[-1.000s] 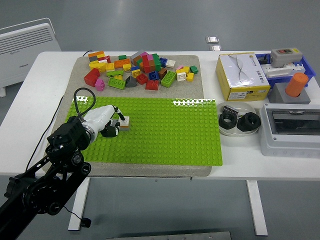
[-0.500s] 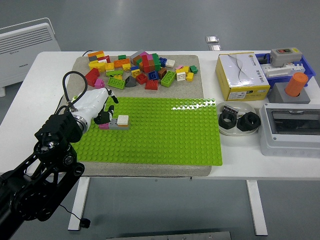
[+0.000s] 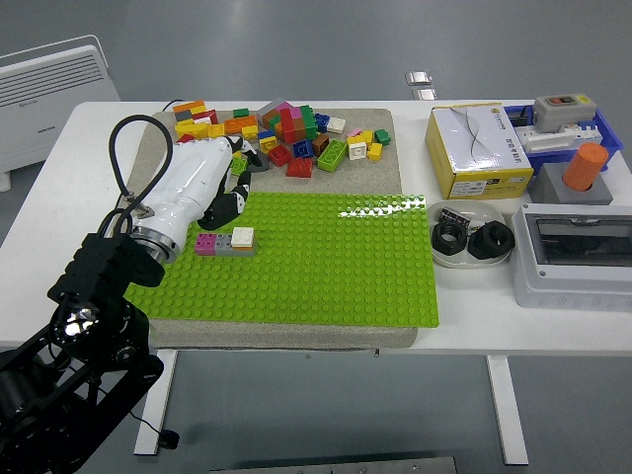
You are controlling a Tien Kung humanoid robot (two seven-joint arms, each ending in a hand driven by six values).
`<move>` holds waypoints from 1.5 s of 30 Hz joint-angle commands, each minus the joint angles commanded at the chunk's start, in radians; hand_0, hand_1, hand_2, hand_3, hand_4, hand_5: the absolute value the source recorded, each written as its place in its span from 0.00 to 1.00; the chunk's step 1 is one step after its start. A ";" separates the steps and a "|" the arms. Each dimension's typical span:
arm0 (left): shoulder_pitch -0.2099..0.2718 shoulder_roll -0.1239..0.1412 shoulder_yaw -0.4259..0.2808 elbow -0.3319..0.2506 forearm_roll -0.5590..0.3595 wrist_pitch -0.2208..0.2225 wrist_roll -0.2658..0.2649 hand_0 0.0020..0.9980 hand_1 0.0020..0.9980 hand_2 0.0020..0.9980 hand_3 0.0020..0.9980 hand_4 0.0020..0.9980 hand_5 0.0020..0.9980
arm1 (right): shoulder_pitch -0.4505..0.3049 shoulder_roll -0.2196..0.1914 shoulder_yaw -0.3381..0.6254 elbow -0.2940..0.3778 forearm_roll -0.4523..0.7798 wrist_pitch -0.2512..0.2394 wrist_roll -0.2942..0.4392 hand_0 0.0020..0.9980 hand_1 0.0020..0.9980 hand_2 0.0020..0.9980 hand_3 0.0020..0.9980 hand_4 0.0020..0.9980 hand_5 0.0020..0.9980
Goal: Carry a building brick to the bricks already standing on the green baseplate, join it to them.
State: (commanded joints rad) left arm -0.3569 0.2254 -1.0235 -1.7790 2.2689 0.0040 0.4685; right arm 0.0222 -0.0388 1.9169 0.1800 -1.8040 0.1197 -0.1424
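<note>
A short row of joined bricks (image 3: 226,242), pink, grey and white, stands on the left part of the green baseplate (image 3: 336,259). My left hand (image 3: 237,188), white-shelled with black fingers, hovers just above and behind that row, at the baseplate's far left edge. Its fingers are relaxed and hold nothing. Beyond the baseplate, a pile of loose coloured bricks (image 3: 288,138) lies on the grey mat (image 3: 387,170). The hand's shell hides the pile's left end. My right arm is out of view.
A yellow box (image 3: 481,150) stands at the right, with a white dish of black parts (image 3: 472,242) in front of it. A grey switch box (image 3: 578,252), an orange cylinder (image 3: 587,168) and a blue tray (image 3: 592,133) fill the far right. A white heater (image 3: 49,89) stands behind the table.
My left hand has let go of the brick row and risen away from it, moving back and up toward the loose pile. The row stays in place on the baseplate.
</note>
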 joint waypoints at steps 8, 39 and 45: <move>0.012 0.041 -0.120 0.000 -0.003 0.047 -0.094 0.24 0.01 0.07 0.57 0.39 0.00 | 0.007 -0.011 0.030 0.000 0.003 0.016 0.008 0.60 0.60 0.70 0.71 0.87 1.00; 0.044 0.020 -0.100 0.166 -0.164 0.173 -0.260 0.24 0.02 0.07 0.55 0.37 0.00 | 0.008 0.005 0.173 0.000 -0.142 0.035 0.023 0.60 0.61 0.71 0.74 0.87 1.00; 0.071 -0.010 -0.061 0.196 -0.280 0.224 -0.316 0.24 0.01 0.07 0.55 0.37 0.00 | -0.005 0.011 0.067 0.000 -0.056 0.005 0.010 0.61 0.62 0.72 0.74 0.87 1.00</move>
State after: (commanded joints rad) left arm -0.2861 0.2154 -1.0843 -1.5830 1.9891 0.2279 0.1522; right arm 0.0171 -0.0281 1.9838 0.1800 -1.8601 0.1250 -0.1324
